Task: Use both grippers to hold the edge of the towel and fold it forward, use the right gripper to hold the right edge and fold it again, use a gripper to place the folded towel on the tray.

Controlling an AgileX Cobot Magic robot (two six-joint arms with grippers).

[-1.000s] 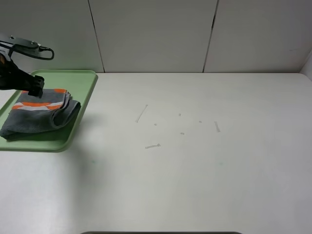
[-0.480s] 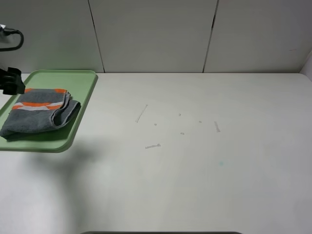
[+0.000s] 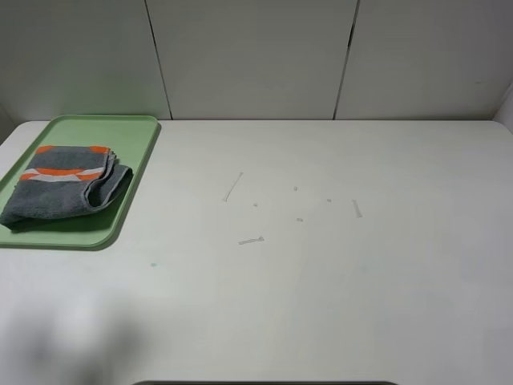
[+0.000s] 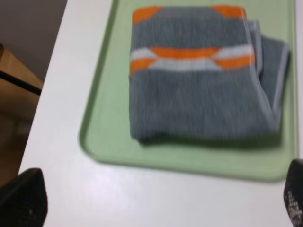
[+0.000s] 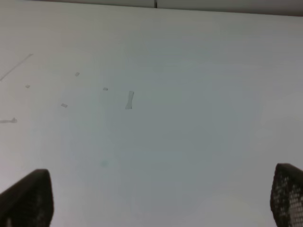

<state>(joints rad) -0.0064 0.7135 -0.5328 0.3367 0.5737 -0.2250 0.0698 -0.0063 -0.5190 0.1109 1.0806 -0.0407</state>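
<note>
towel (image 3: 68, 183): grey, orange-striped, folded | lies flat inside tray (image 3: 132, 188): pale green, table's left

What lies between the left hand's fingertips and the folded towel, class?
In the left wrist view, bare white table, then the near rim of the green tray, separate the left hand from the towel.

Both arms lie outside the high view. The tray (image 3: 136, 172) is cut off by that view's left edge. The left wrist picture is blurred, and only the tips of the left gripper (image 4: 161, 201) fingers (image 4: 23, 196) show. The right gripper (image 5: 161, 198) fingers (image 5: 28, 196) are likewise cropped at the corners.
</note>
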